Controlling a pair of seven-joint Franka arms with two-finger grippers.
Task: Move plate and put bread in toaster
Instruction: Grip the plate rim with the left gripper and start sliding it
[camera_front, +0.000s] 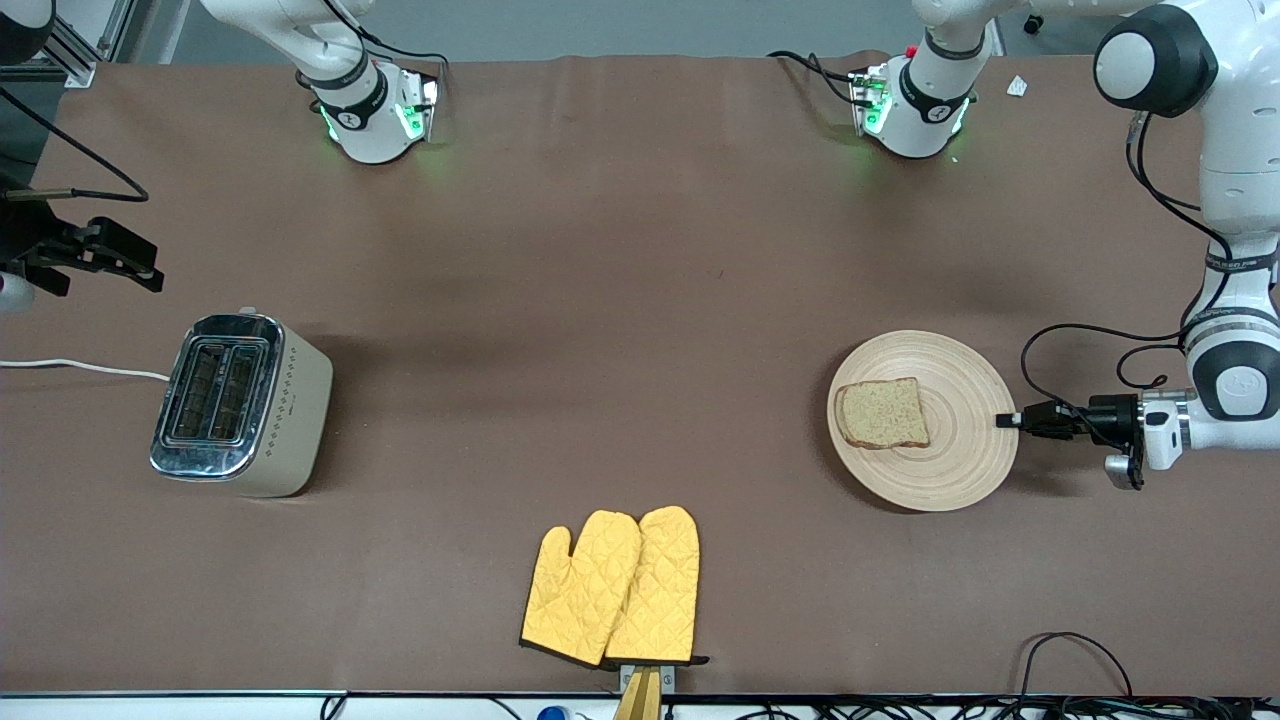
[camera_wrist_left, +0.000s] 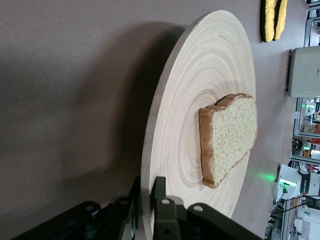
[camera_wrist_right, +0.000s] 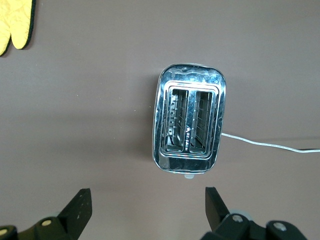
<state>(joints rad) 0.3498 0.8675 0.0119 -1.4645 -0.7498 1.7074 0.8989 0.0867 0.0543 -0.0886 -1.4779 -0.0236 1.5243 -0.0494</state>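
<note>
Plate: on the table toward the left arm's end, at about 4 o'clock from table centre; rim clamped.
Bread: flat on the plate, off its centre toward 9 o'clock.
Left gripper: at the plate's 3 o'clock edge, fingers closed on the rim, one above, one below.
Toaster: upright at the right arm's end, about 8 o'clock from table centre; both slots empty.
Right gripper: over the table by the toaster, fingers wide apart, holding nothing.
Mitts: yellow pair at 6 o'clock, nearest the front camera.
</note>
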